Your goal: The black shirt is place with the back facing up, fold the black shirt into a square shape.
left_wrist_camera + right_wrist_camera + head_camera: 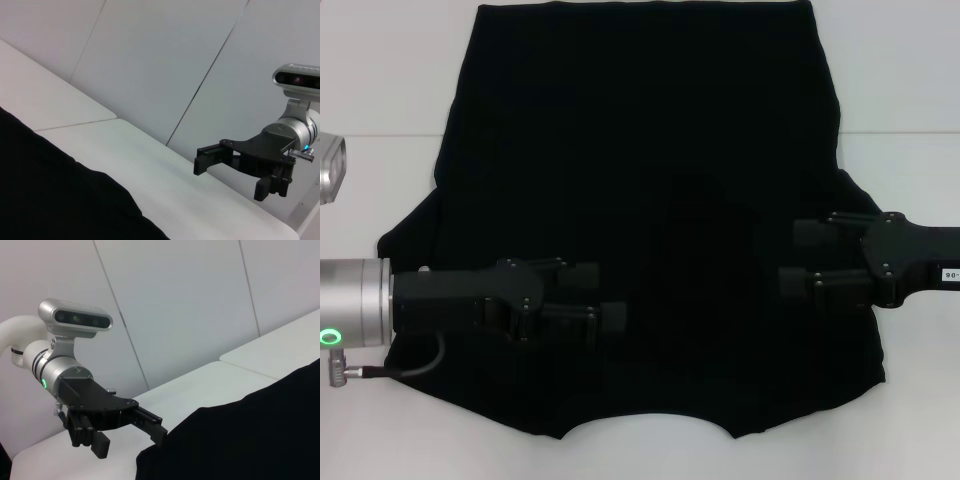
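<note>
Lying flat across the white table [910, 90], the black shirt [650, 180] fills the middle of the head view, plain side up, no lettering showing. Its straight hem runs along the 12 o'clock edge; the curved neckline notch sits at 6 o'clock, nearest the robot. One sleeve spreads toward 9 o'clock, the other toward 3 o'clock. The cloth looks smooth, with only faint creases visible near the centre.

Left gripper [610, 298]: over the shirt at about 7 o'clock from the garment's centre, reaching in from 9 o'clock, fingers pointing toward 3 o'clock. The two fingers stand apart with a gap between them, nothing held. The right wrist view shows the same gripper [132, 435] raised above the table beside the shirt's edge [240, 440], fingers spread.

Right gripper [798, 258]: over the shirt at about 4 o'clock from its centre, reaching in from 3 o'clock, fingers pointing toward 9 o'clock. Fingers likewise apart, nothing between them. The left wrist view shows it [232, 172] hovering clear of the table surface, jaws spread.

The two grippers face each other across the lower half of the shirt, well apart.

Surroundings: pale wall panels [165, 60] behind the table; a seam line crosses the tabletop.
</note>
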`<act>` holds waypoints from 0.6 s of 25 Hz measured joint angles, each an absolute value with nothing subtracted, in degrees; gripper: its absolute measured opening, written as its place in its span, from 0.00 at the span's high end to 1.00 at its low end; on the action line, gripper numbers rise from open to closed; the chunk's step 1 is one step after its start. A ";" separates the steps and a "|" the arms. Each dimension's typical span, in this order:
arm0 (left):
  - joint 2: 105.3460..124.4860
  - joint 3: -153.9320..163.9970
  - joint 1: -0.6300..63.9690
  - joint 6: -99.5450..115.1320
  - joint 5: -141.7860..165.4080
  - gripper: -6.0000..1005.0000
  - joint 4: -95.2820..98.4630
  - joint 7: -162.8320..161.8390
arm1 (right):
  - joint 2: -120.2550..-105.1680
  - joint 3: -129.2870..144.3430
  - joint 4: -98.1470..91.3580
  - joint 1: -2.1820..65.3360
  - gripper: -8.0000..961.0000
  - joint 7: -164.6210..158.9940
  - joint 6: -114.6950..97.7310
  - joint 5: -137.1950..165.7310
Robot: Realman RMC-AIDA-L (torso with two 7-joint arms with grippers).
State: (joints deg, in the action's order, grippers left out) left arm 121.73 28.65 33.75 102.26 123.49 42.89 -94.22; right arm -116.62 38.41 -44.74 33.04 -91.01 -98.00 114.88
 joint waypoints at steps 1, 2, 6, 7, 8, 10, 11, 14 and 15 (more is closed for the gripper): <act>121.73 28.65 33.76 102.18 123.49 0.09 42.89 -94.21 | -116.62 38.41 -44.74 33.02 0.05 -91.00 -98.00 114.87; 121.73 28.65 33.77 102.14 123.49 0.09 42.89 -94.22 | -116.62 38.40 -44.74 33.01 0.05 -91.00 -98.00 114.87; 121.73 28.65 33.80 102.14 123.49 0.09 42.92 -94.22 | -116.62 38.41 -44.74 32.99 0.05 -90.98 -97.99 114.86; 121.73 28.55 33.82 102.14 123.49 0.09 42.99 -94.22 | -116.63 38.40 -44.74 32.98 0.05 -90.98 -97.96 114.86; 121.73 28.52 33.82 102.14 123.49 0.09 43.00 -94.22 | -116.67 38.40 -44.74 32.98 0.05 -90.97 -97.90 114.86; 121.67 28.13 33.83 102.25 123.49 0.09 43.02 -94.21 | -116.74 38.41 -44.74 33.00 0.05 -90.96 -97.82 114.87; 121.61 27.96 33.86 102.30 123.49 0.09 43.01 -94.22 | -116.76 38.41 -44.74 33.01 0.05 -90.96 -97.80 114.87; 121.56 27.89 33.91 102.32 123.49 0.09 43.00 -94.22 | -116.82 38.41 -44.74 33.03 0.05 -90.96 -97.74 114.86; 121.55 27.77 33.92 102.32 123.50 0.09 42.99 -94.22 | -116.84 38.41 -44.74 33.07 0.05 -90.96 -97.72 114.87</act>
